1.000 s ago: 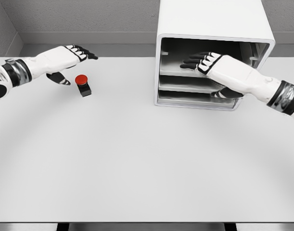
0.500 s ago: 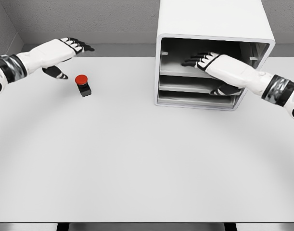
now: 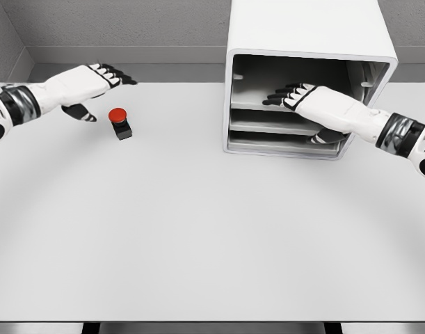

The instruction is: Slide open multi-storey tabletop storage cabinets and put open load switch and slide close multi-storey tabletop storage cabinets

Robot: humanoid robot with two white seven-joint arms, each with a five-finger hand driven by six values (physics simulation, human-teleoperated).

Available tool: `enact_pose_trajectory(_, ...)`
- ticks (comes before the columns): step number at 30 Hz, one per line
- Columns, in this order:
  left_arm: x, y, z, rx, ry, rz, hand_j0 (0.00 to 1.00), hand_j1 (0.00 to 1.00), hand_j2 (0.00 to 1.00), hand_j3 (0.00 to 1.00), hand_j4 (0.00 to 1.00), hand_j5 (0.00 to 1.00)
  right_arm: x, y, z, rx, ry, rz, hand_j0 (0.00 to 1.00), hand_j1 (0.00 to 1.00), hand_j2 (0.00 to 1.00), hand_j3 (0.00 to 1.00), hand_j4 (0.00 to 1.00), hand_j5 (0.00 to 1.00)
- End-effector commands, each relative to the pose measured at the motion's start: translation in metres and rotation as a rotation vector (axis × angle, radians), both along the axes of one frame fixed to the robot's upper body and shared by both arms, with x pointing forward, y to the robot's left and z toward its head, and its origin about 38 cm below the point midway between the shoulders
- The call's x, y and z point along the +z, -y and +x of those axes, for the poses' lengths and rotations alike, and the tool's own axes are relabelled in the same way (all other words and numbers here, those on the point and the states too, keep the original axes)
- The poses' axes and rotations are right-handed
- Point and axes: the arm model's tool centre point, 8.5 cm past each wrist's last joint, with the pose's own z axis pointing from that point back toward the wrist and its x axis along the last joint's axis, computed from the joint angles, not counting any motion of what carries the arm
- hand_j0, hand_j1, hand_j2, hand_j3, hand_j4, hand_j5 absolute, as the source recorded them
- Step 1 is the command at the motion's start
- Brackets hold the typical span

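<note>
— While the left hand hangs above and just left of the red-buttoned load switch, has it moved at all?
— A little. Over the last second it has drifted back and forth near the far edge of the table, and it now sits slightly lower than half a second ago. Its fingers are stretched out and hold nothing; the switch sits untouched on the table, well apart from the cabinet.
— And over at the storage cabinet?
— Its front stands open, the shelves showing. The right hand lies flat on the upper tray, fingers extended, gripping nothing. It has slid a bit lower and outward since a second ago.
— So what does that mean for the job?
— I judge the opening step to be only starting, while the pick-up of the switch has not begun.
</note>
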Motion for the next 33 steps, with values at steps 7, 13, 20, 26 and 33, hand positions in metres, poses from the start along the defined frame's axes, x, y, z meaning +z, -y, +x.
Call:
enact_pose_trajectory(7,-0.018,0.01,-0.005,-0.031,-0.04,0.026,1.0,1.0,1.0,1.0,1.0,1.0,-0.004,-0.001,-0.004,0.004,-0.005,-0.008,1.0,1.0,1.0,1.0,1.0,1.0)
enact_pose_trajectory(13,-0.018,0.012,-0.005,-0.035,-0.041,0.019,0.89,0.89,0.89,0.89,0.89,0.89,-0.004,-0.001,-0.013,0.015,0.002,-0.013,1.0,1.0,1.0,1.0,1.0,1.0)
enact_pose_trajectory(20,-0.023,0.01,-0.007,-0.036,-0.055,0.039,0.86,0.86,0.86,0.86,0.86,0.86,0.001,0.004,-0.022,0.017,0.019,-0.012,1.0,1.0,1.0,1.0,1.0,1.0)
enact_pose_trajectory(26,-0.028,0.014,-0.009,-0.051,-0.068,0.053,0.86,0.86,0.86,0.86,0.86,0.86,0.008,0.011,-0.034,0.014,0.047,-0.018,1.0,1.0,1.0,1.0,1.0,1.0)
enact_pose_trajectory(33,-0.024,0.011,-0.006,-0.042,-0.062,0.054,0.78,0.78,0.78,0.78,0.78,0.78,0.015,0.018,-0.048,0.009,0.076,-0.015,1.0,1.0,1.0,1.0,1.0,1.0)
